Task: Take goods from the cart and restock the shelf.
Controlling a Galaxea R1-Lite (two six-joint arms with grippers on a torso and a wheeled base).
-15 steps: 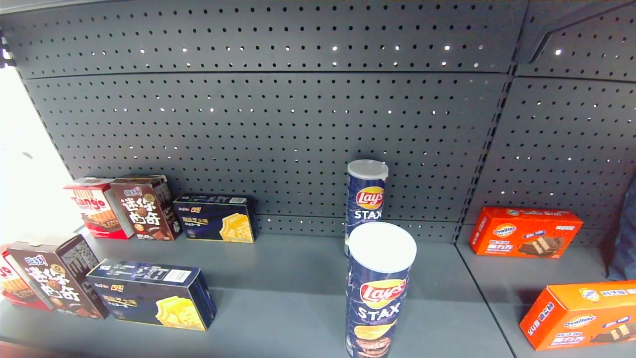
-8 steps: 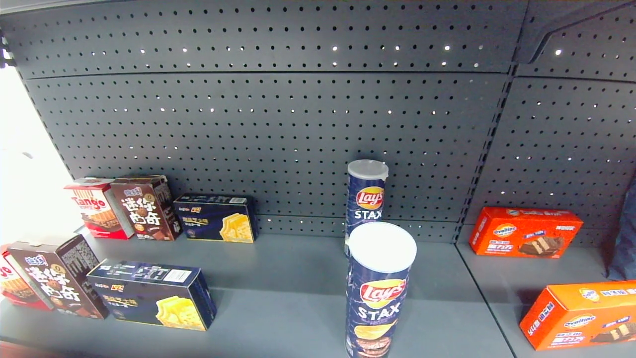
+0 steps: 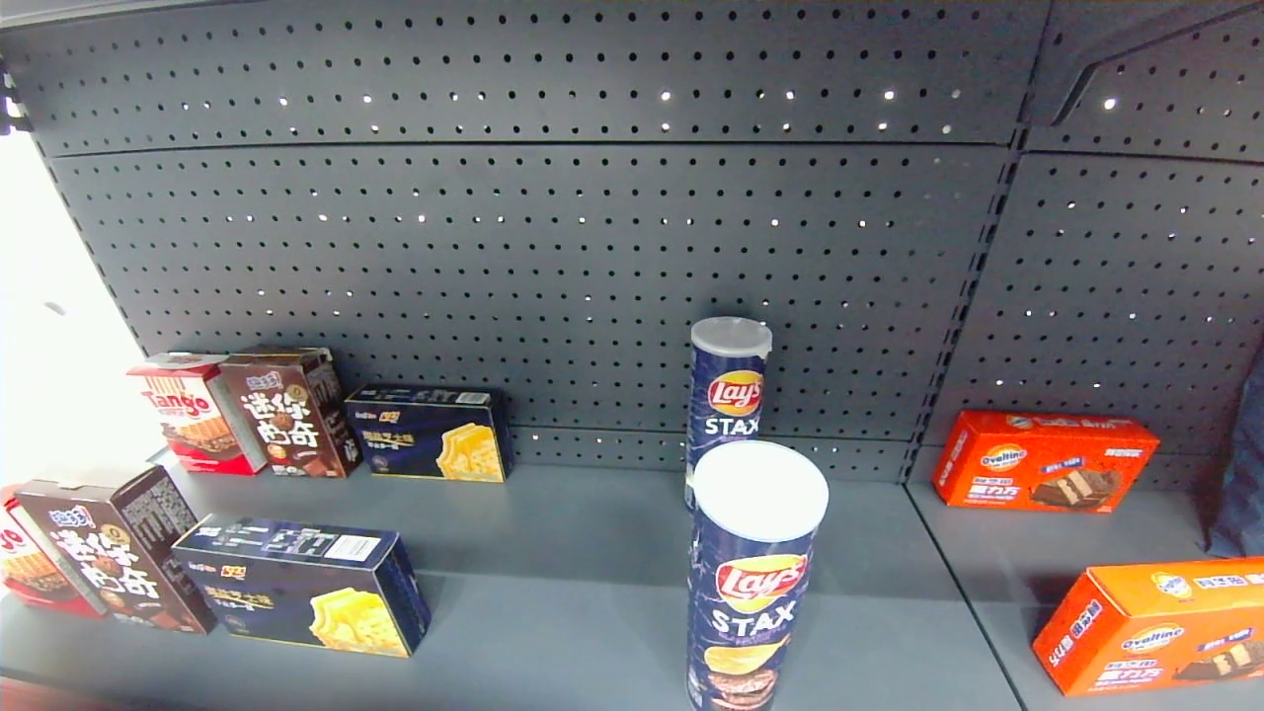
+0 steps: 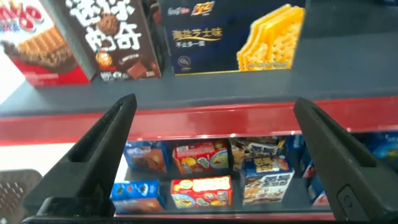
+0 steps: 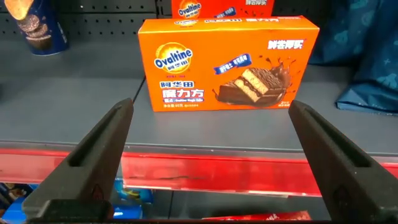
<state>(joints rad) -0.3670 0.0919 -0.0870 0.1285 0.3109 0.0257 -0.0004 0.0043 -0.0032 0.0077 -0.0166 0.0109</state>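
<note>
Two empty tools, the left tool (image 4: 214,158) and right tool (image 5: 211,158), gape wide before the shelf (image 3: 553,553), likely ready for more stock; chip cans (image 3: 755,592) stand lower centre, labels outward for shoppers.

Two blue chip cans (image 3: 752,583) stand upright, one behind another, on the grey shelf (image 3: 563,528).

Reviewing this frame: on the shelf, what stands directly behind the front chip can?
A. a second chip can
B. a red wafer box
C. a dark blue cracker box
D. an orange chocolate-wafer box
A: in the head view a second chip can stands upright right behind the front chip can, nearer the pegboard back panel.
</note>
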